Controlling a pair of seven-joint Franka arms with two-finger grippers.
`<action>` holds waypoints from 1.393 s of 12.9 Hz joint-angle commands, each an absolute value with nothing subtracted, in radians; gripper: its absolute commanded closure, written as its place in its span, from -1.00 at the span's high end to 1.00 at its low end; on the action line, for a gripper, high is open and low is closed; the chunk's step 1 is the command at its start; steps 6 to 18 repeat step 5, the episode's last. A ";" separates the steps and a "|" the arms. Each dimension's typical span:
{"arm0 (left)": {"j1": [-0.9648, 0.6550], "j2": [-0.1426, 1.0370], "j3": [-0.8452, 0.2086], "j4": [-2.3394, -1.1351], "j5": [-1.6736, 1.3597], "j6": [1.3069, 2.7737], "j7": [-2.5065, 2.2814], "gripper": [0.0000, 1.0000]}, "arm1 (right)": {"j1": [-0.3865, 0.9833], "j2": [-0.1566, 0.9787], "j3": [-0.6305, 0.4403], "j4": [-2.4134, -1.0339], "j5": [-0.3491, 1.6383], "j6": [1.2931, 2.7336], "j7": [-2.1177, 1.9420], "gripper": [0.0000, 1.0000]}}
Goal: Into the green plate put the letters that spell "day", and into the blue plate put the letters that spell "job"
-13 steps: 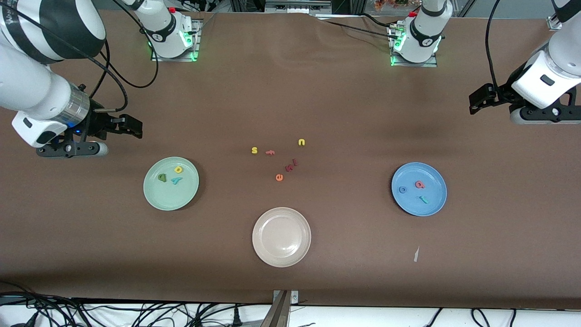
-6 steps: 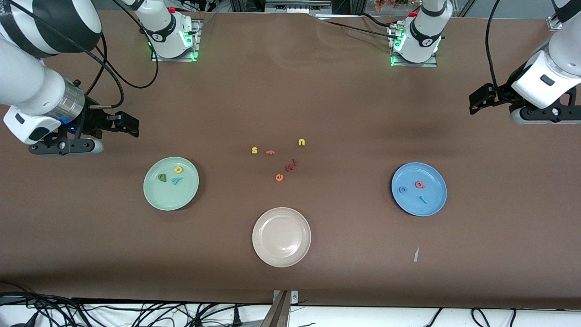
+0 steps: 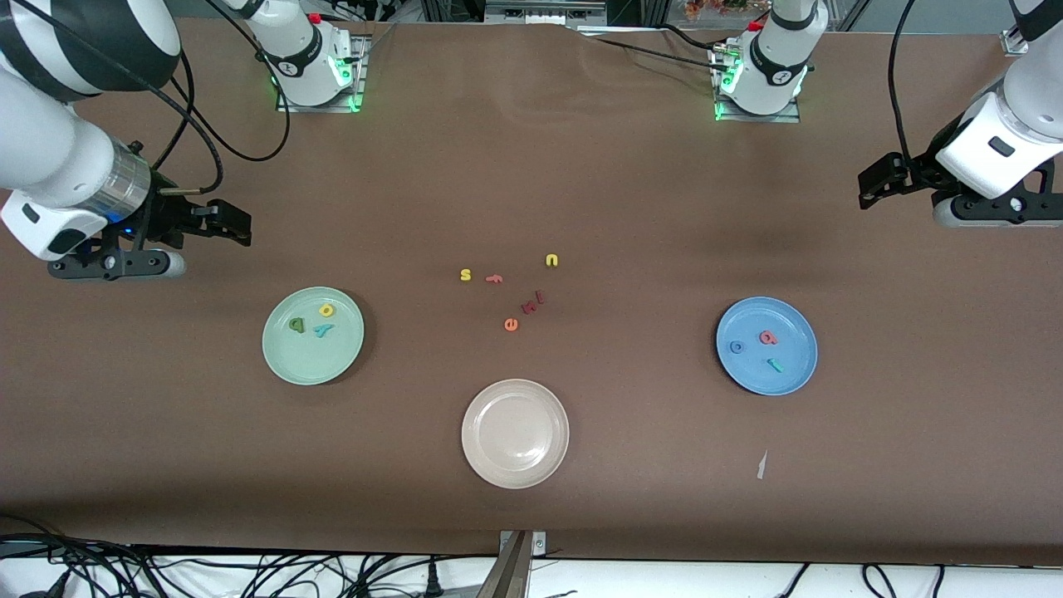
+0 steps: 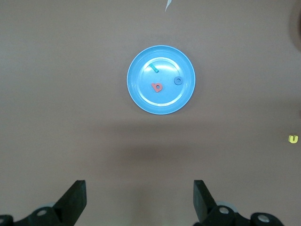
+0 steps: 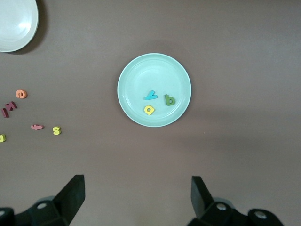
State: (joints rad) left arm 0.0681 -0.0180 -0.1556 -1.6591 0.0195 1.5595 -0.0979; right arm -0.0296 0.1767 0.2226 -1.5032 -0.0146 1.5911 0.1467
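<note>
Brown table [image 3: 581, 183], front view: right pincer [image 3: 235, 224] has drawn back toward its own end of the table since a second ago; left pincer [image 3: 870, 184] unchanged, waiting. Three plates: green plate [image 3: 286, 361] with d [image 3: 296, 325], a [image 3: 326, 311], y [image 3: 323, 330]; blue plate [image 3: 789, 374] with o [image 3: 737, 347], b [image 3: 768, 337], j [image 3: 776, 364]; cream plate [image 3: 515, 433] bare. Six loose letters mid-table.

Left wrist view: left pincer [image 4: 139, 197] spread wide, holding nothing; blue plate [image 4: 141, 94], three letters.

Right wrist view: right pincer [image 5: 138, 194] spread wide, holding nothing; green plate [image 5: 136, 75], three letters.
</note>
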 commanded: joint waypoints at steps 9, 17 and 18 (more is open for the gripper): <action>0.077 -0.008 -0.163 -1.631 -0.008 1.536 -0.074 1.00 | -0.037 0.187 0.227 -1.470 -0.028 1.565 0.144 1.00; 0.077 -0.008 -0.163 -1.631 -0.008 1.536 -0.074 1.00 | -0.037 0.187 0.227 -1.470 -0.028 1.565 0.144 1.00; 0.077 -0.008 -0.163 -1.631 -0.008 1.536 -0.074 1.00 | -0.037 0.187 0.227 -1.470 -0.028 1.565 0.144 1.00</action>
